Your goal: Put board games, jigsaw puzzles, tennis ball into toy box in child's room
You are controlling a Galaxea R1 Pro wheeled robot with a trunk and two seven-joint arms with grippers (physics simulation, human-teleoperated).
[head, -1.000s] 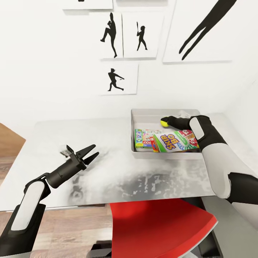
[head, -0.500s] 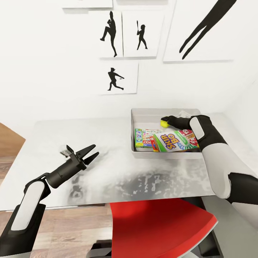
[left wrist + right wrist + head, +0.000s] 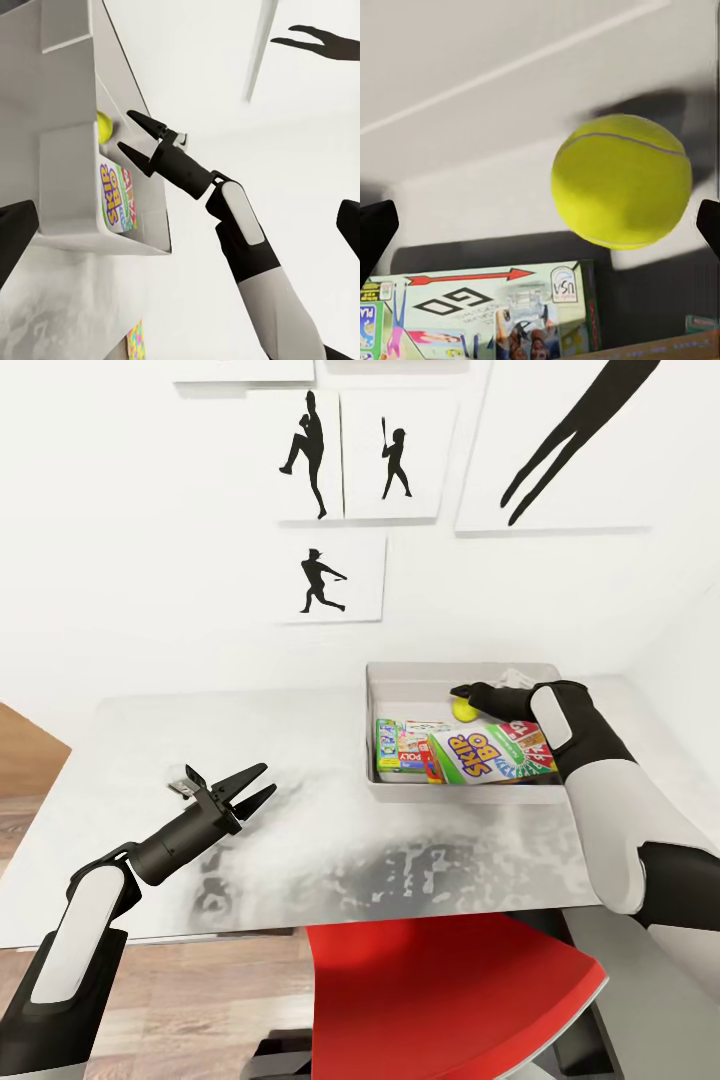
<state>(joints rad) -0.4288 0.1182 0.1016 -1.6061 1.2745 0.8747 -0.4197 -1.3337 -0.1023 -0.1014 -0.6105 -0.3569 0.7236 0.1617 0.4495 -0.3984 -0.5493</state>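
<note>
tennis ball [image 3: 463, 709]: yellow-green, loose | inside toy box [image 3: 400, 678] | above board games [image 3: 463, 754]

We see that both our arms have smooth white shells on the forearm and upper segments, joined by black matte elbows and wrists, and each ends in a black left gripper [image 3: 252, 784] or right gripper [image 3: 129, 133] with two thin, pointed, slightly angular fingers.
</note>
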